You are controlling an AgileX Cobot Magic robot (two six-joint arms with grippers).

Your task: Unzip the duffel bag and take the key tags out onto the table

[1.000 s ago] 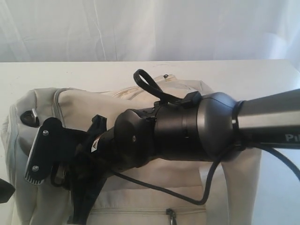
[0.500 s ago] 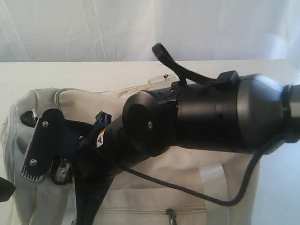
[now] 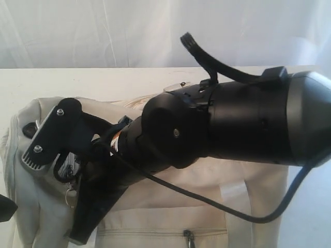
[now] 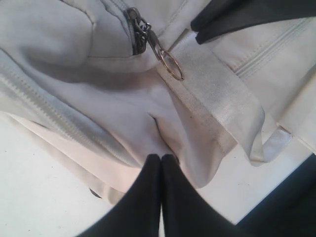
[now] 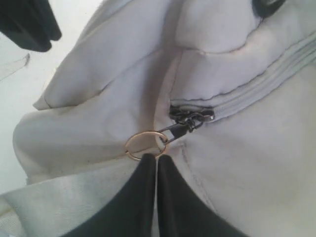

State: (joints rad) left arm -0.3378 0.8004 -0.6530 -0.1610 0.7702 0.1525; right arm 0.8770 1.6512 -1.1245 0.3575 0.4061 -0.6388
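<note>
**Zipper not grabbed, bag not open yet**

The bag [image 3: 170, 191] lies on the table [image 3: 103, 80], well in from the far edge and running out of the exterior view at the near side.

The right gripper [image 5: 157, 159] has reached across to the bag's left end. Its fingers are pressed together, but the ring [image 5: 143, 144] on the zipper [image 5: 190, 116] hangs free, clear of the tips. To me that's not a pinch on the ring yet, though one would make sense, since it's the only bit of the pull thin enough to grab. The zipper track beside it looks closed.

The left gripper [image 4: 161, 158] is down at the bag's lower edge, by the strap [image 4: 212, 94]. Its fingers are together too, but the tips are clear of the fabric, so I reckon it's holding nothing. My guess is that's not an anchor yet, so the soft bag could just slide along when the ring gets pulled.

No key tags visible anywhere, so they're presumably inside. Unzipping hasn't really begun. I'd pull along the track, not upward, or the ring slips out.
</note>
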